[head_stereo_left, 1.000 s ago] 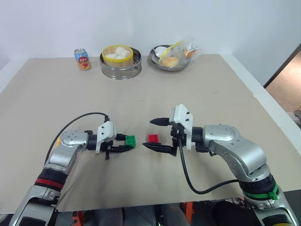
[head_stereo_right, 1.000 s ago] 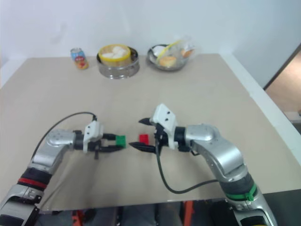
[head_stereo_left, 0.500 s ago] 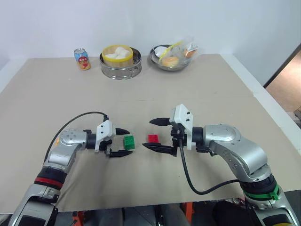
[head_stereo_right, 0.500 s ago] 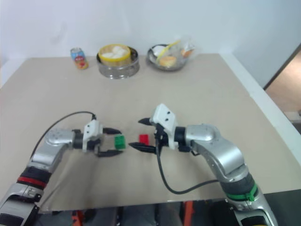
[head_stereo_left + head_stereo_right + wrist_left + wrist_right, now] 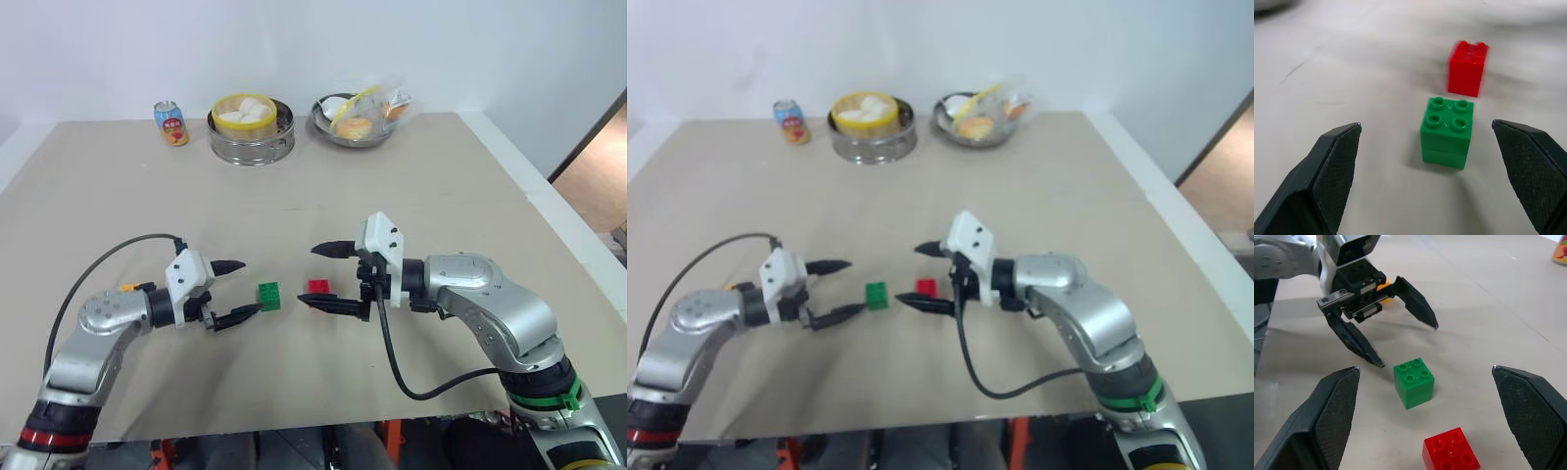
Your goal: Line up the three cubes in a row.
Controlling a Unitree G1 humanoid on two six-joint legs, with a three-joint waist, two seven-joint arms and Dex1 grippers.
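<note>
The green cube (image 5: 268, 296) stands on the table near the middle, studs up, with the red cube (image 5: 318, 287) just to its right and a small gap between them. My left gripper (image 5: 247, 287) is open, a short way left of the green cube and not touching it. From the right, my right gripper (image 5: 307, 276) is open with its fingers spread either side of the red cube, not clasping it. A bit of the orange-yellow cube (image 5: 1382, 284) shows behind my left gripper; the rest is hidden.
At the table's far edge stand a soda can (image 5: 171, 122), a steel steamer with buns (image 5: 253, 127) and a metal bowl with bagged food (image 5: 358, 119). The table's right edge (image 5: 549, 211) drops to the floor.
My left gripper has opened, let go of the green cube onto the table and drawn back to the left. The right arm has not moved.
</note>
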